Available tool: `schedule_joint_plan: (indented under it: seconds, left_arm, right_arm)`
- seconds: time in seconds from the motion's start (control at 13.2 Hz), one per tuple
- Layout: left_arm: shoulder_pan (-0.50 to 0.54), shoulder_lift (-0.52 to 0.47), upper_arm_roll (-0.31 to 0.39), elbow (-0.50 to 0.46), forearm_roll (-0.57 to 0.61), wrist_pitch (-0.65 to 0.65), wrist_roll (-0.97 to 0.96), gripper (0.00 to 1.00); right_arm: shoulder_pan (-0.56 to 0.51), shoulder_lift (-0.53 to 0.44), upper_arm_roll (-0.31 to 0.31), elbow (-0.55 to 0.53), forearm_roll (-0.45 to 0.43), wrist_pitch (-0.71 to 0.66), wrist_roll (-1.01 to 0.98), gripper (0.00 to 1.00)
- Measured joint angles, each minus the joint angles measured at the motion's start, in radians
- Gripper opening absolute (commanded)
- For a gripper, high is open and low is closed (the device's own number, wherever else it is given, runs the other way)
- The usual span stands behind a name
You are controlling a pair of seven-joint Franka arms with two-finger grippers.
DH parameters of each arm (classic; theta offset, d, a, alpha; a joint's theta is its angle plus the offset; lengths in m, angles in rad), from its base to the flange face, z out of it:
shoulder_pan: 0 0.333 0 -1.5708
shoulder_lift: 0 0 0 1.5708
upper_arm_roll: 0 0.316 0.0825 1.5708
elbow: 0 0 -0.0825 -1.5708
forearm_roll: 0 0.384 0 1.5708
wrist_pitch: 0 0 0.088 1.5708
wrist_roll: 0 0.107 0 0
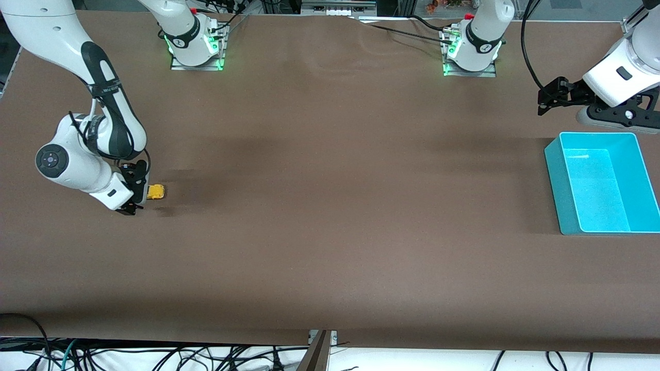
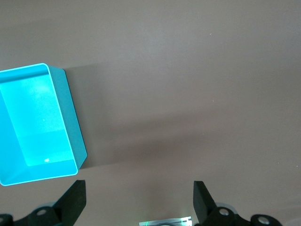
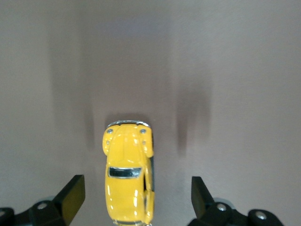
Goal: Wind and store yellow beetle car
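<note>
- Item: yellow beetle car [image 3: 128, 176], a small toy with a rounded glossy body, dark windows and small dark wheels. It stands on its wheels on the brown table [image 1: 330, 216] toward the right arm's end, well apart from the teal bin [image 1: 559, 190] at the left arm's end.
- Handling, as judged: light and rigid, probably a hard shell. The domed roof and polished paint look slippery, so a pinch on top would likely slide off. Free wheels mean it may roll if nudged along its length.
- Where to hold: across the flat flanks, low on the doors between the wheel arches, with the pads square to the sides. Only light pressure seems needed.
- Right gripper [image 3: 134, 202]: low over the car, jaws spread wide with one finger on each side of the body, touching nothing and holding nothing. The car sits off-centre between them, closer to one finger.
- Left gripper [image 2: 138, 202]: waiting in the air beside the bin, over bare table, jaws fully apart and empty.
- Bin: open-topped, upright, nothing inside it.
- Status, as judged: car not yet grasped; winding and storing both remain.
</note>
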Motion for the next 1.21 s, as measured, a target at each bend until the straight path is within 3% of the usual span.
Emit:
schedule_joint_plan:
  seconds: [0.23,0.38,0.45,0.53,0.68,1.21]
  left_arm:
    - [-0.001,0.0,-0.001,0.0,0.0,0.0,0.0,1.0]
    - [-0.001,0.0,-0.001,0.0,0.0,0.0,0.001,1.0]
    - [-0.001,0.0,-0.001,0.0,0.0,0.0,0.001,1.0]
    - [-0.001,0.0,-0.001,0.0,0.0,0.0,0.001,1.0]
    - [-0.001,-0.001,-0.001,0.0,0.0,0.0,0.001,1.0]
    - [-0.001,0.001,-0.001,0.0,0.0,0.0,0.001,1.0]
  right_arm:
    - [-0.003,-0.001,-0.001,-0.039,0.0,0.05,-0.019,0.98]
    - [-0.009,-0.004,-0.001,-0.047,0.0,0.054,-0.023,0.86]
    - [-0.011,-0.006,-0.001,-0.047,0.0,0.055,-0.028,0.74]
    - [-0.012,-0.007,-0.001,-0.047,0.0,0.055,-0.032,0.52]
    - [-0.014,-0.008,-0.001,-0.047,0.0,0.055,-0.034,0.36]
    - [-0.031,-0.011,-0.002,-0.051,0.0,0.056,-0.035,0.36]
